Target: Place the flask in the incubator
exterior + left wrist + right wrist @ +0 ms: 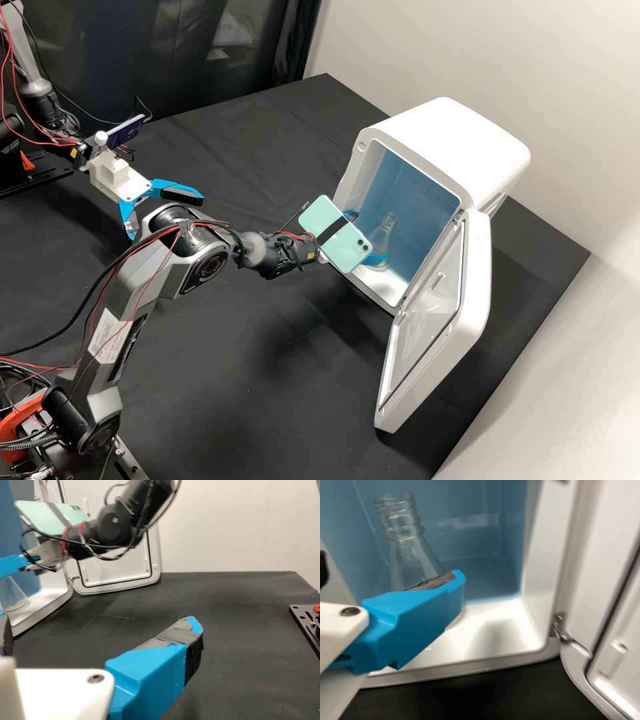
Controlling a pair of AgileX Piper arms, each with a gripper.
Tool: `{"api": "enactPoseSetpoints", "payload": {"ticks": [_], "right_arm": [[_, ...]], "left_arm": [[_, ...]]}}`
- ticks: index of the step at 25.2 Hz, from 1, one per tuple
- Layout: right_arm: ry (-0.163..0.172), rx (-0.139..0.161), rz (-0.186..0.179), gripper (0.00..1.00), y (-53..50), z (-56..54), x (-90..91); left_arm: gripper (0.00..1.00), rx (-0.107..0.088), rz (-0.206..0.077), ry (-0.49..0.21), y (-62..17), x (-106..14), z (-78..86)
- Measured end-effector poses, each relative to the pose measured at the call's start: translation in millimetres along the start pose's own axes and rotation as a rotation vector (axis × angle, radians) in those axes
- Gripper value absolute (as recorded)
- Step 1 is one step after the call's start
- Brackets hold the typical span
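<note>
Nearest to us, at the lower left of the high view, we find the base of the dark grey right arm [133, 293]. It stretches across the black bench [267, 387] toward the centre of the frame. A mint-green smartphone [337, 233], held by a black band, sits on the wrist and covers most of the right gripper [371, 235].

We locate this gripper inside the white box-shaped incubator [460, 147] with the blue interior, right of centre in the high view. The incubator's white hinged door [433, 320] stands wide open, swung toward the lower right of the frame.

We see the clear glass conical flask [387, 230] upright on the incubator floor, inside the chamber. In the right wrist view the flask [402, 545] stands between the two fingers of the right gripper [387, 575]. We read the gripper as released: blue wall shows between the flask and one dark pad. The other bright blue finger [415, 615] lies against the flask's cone or just beside it; we cannot tell which.

We find the white left gripper [159, 205] at the upper left of the high view, well apart from the incubator. It is also released. In the left wrist view the left gripper [97, 635] has its fingers [165, 665] spread wide above the bench.
</note>
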Motion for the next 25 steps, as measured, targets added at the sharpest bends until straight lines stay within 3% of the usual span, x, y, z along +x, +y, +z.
{"api": "enactPoseSetpoints", "payload": {"ticks": [3, 6, 8, 12, 16, 18, 20, 25], "right_arm": [[0.027, 0.011, 0.023, 1.00, 5.8, 5.4, -18.0], [0.076, 0.008, 0.047, 1.00, 12.7, 9.1, -37.7], [0.095, -0.014, 0.050, 1.00, 13.5, 14.3, -51.1], [0.128, -0.042, 0.101, 1.00, 13.7, 27.3, -85.4], [0.161, -0.058, 0.167, 1.00, 14.1, 36.8, -115.0], [0.164, -0.055, 0.169, 1.00, 13.7, 40.8, -128.1], [0.173, -0.005, 0.148, 1.00, 14.6, 46.6, -143.3], [0.173, 0.097, 0.142, 1.00, 23.1, 57.0, -166.7]], "left_arm": [[1.00, -0.011, 0.017, 0.008, 0.2, -1.7, 0.1], [1.00, -0.020, 0.041, 0.020, 1.3, -3.2, -0.5], [1.00, -0.035, 0.052, 0.043, 2.0, -5.1, -0.8], [1.00, -0.043, 0.083, 0.055, 7.3, -12.0, 0.3], [1.00, -0.048, 0.083, 0.063, 6.7, -14.9, 0.6], [1.00, -0.054, 0.082, 0.071, 6.0, -15.5, 0.4], [1.00, -0.056, 0.084, 0.074, 6.2, -15.4, 0.4], [1.00, -0.056, 0.084, 0.074, 6.2, -15.4, 0.4]]}}
